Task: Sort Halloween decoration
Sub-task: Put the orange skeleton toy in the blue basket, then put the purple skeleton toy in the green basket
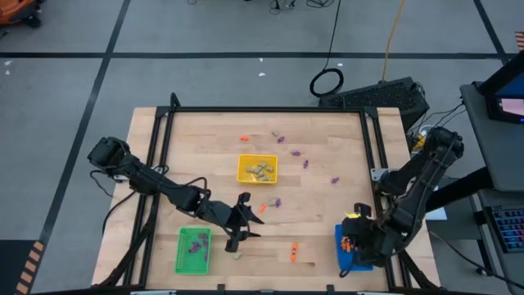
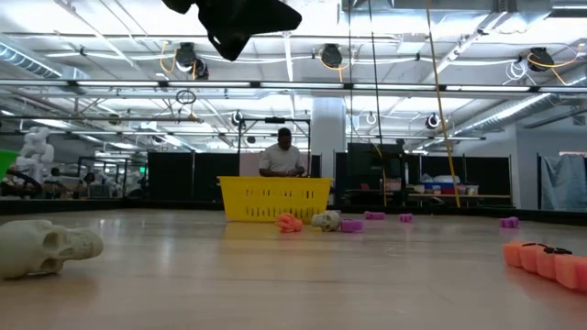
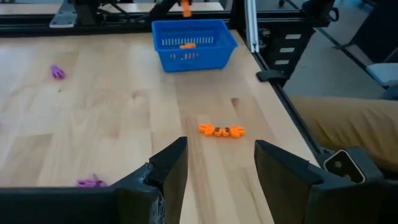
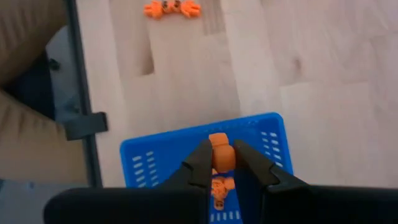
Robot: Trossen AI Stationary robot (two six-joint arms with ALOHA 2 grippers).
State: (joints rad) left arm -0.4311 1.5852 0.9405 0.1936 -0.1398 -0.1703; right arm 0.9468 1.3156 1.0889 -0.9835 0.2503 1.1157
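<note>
The right gripper (image 4: pixel 222 163) hung over the blue tray (image 4: pixel 261 146) at the table's (image 1: pixel 327 164) near right corner, jaws pinching a small orange trinket (image 4: pixel 221 154) squarely across its middle. That looked like the right hold: the piece seemed light, stiff moulded plastic, small enough to twist out of a pinch taken near one end. Another orange piece (image 4: pixel 219 186) lay in the tray below.

The left gripper (image 3: pixel 217 168) sat high over the table near the green tray (image 1: pixel 193 250), jaws spread and empty, lined up toward a long, knobbly orange trinket (image 3: pixel 221 130) lying flat on the wood. Across its narrow waist would be the place to take it.

The rest lay scattered: purple bits (image 1: pixel 304 163) over the far half, pale beige ones in the yellow tray (image 1: pixel 257 168), and a pale skull (image 2: pixel 46 246), likely hollow and slippery-smooth.
</note>
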